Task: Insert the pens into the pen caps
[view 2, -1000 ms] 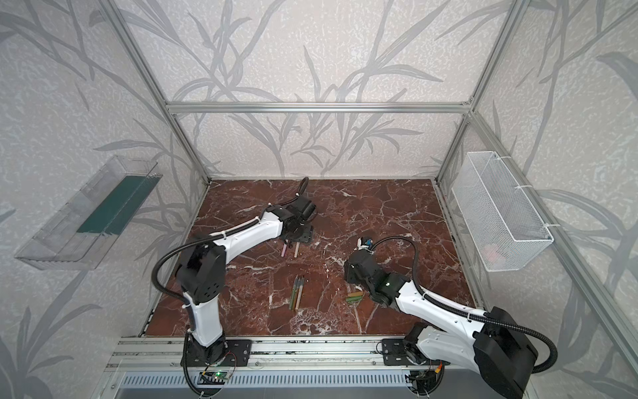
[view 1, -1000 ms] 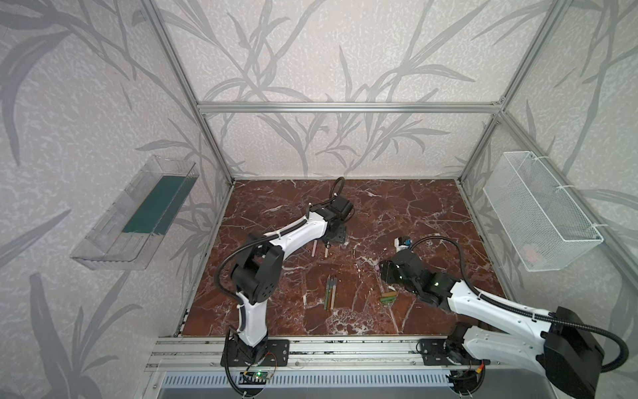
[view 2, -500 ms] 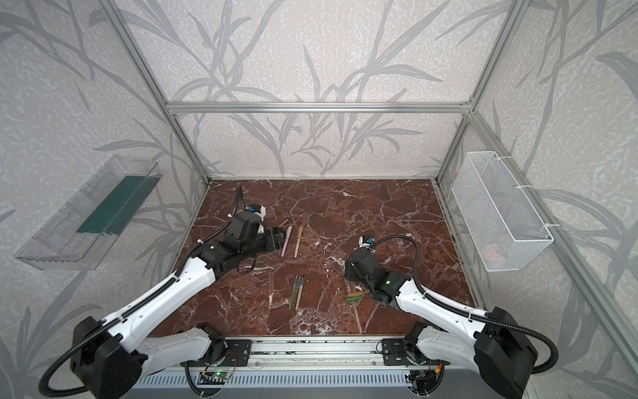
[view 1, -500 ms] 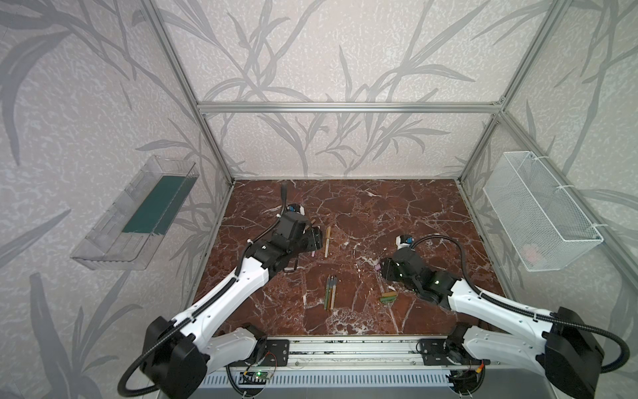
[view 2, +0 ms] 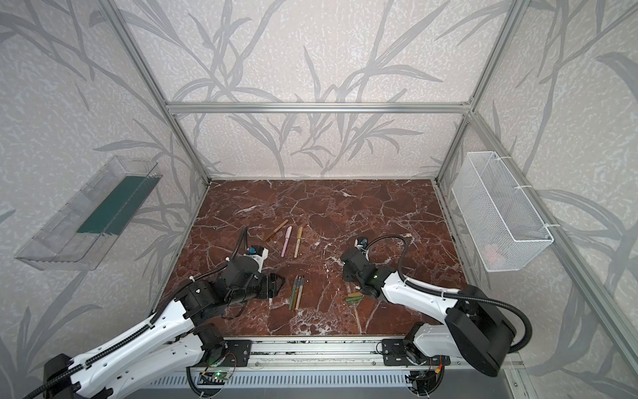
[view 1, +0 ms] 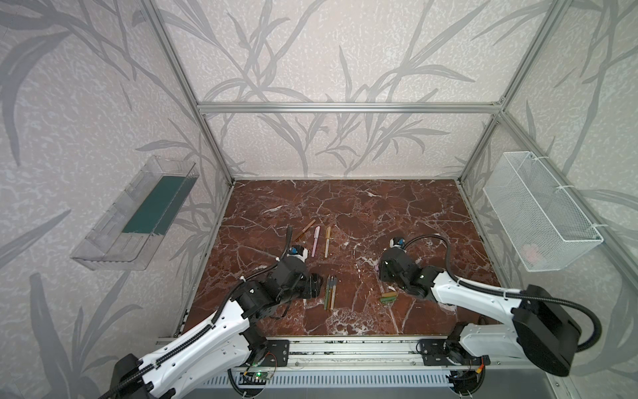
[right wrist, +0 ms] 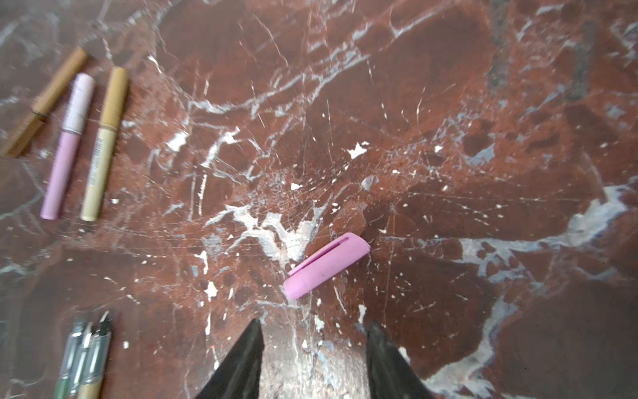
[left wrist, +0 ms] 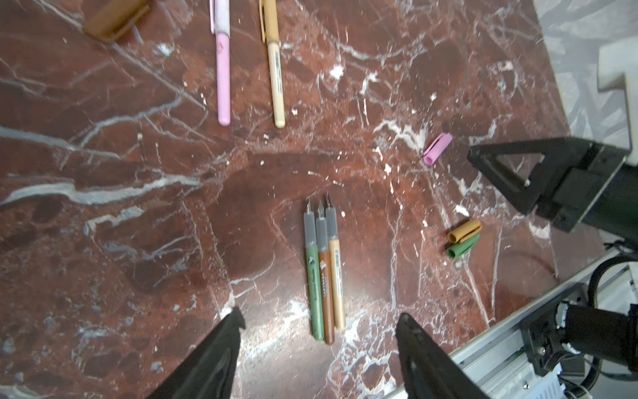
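Currently the right end effector [right wrist: 315,323] gapes near a pink cap [right wrist: 326,266].

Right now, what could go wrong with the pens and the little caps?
The three bare pens lie touching, so the open left gripper might pinch two or nudge the neighbours. The pink cap is round and lies slanted to the open right gripper; it may roll away. The tan cap and green cap touch, so lifting one could knock the other.

left gripper [left wrist: 321,319] jaws spread wide, empty; left arm [view 1: 207,335] folded back, gripper raised. right gripper [right wrist: 316,324] jaws apart, narrower gap, empty; right arm [view 1: 473,297] angled inward, wrist pitched down.
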`<state>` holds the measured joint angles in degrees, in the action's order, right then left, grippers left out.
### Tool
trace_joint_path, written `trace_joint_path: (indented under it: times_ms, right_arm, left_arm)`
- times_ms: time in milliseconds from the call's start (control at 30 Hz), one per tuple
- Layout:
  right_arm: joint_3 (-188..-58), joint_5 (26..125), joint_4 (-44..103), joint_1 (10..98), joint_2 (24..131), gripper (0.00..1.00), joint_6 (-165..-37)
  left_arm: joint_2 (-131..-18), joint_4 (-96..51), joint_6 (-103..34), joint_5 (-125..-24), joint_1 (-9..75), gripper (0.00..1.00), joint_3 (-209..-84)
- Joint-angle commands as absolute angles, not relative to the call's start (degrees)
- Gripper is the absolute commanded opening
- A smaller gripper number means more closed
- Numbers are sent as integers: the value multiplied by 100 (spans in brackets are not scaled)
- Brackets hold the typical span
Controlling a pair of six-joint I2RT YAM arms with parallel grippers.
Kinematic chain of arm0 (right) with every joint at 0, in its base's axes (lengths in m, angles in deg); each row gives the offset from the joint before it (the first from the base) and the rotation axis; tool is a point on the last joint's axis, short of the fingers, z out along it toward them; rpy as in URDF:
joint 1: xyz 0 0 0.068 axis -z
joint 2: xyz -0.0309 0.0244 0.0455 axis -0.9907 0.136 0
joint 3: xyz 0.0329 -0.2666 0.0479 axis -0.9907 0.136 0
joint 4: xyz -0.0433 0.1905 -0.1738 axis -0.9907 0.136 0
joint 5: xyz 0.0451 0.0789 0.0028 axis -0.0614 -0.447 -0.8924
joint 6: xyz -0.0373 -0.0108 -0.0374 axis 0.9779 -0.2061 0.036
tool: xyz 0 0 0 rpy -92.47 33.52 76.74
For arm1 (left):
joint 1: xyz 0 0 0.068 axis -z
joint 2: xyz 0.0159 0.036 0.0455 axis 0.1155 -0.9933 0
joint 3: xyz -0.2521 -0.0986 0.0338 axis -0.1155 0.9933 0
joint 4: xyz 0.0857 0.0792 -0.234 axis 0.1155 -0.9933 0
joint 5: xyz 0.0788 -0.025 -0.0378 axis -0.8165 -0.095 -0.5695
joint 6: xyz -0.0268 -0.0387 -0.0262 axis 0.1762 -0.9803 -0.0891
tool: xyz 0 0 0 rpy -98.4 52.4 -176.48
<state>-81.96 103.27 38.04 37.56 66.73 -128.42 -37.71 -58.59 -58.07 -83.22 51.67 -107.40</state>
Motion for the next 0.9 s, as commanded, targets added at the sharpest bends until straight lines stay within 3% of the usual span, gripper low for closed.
trace_joint_path:
  times_ms: [0,233,500,867]
  right_arm:
    - [-8680,10395,3932,3762,7217,46,-12865]
    - [-9176,10652,4140,3796,7958,43,-12818]
    - [-8930,11029,4296,3841,7655,35,-13007]
    - [-8750,11027,3937,3867,7936,34,-13190]
  left_arm:
    - [-3695,-6150,-6024,-8282,5309,69,-10444]
    - [-3905,-5856,-5975,-8225,5497,62,-10029]
    - [-4071,-5626,-6006,-8384,5557,57,-9849]
    - [-4606,-5343,-5966,-8474,5681,56,-9996]
